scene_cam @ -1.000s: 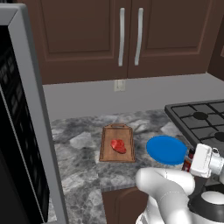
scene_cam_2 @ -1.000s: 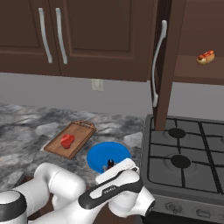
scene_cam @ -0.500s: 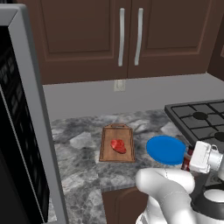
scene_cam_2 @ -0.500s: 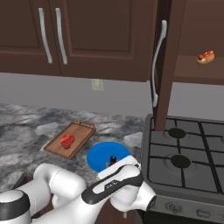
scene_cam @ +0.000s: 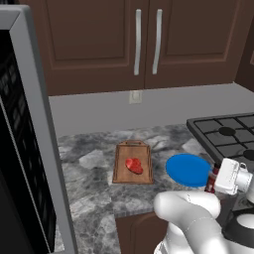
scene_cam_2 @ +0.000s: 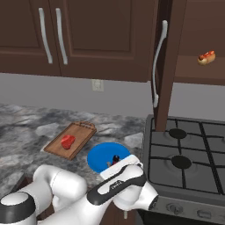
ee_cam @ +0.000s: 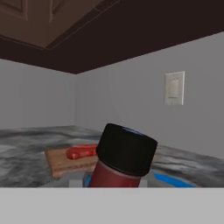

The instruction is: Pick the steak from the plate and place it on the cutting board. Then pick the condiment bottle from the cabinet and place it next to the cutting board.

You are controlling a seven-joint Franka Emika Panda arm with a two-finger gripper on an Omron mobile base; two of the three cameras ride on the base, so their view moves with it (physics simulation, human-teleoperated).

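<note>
Claw [scene_cam: 214,182] shifted slightly, condiment bottle [ee_cam: 122,157] between its tips

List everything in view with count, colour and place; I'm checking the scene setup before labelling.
Raw red marbled steak: one, red, lying on the board.
Rectangular brown wooden cutting board: one, brown, on the grey marble counter.
Round flat blue plate: one, blue, between board and stove.
Slim dark red condiment bottle with black cap: one, close before the hand camera, near the plate.
Hot dog in a bun: one, on the open cabinet's shelf.
Dark brown wall cabinet: door open.
Black gas stove: one, right.
White robot arm: low, in front.
</note>
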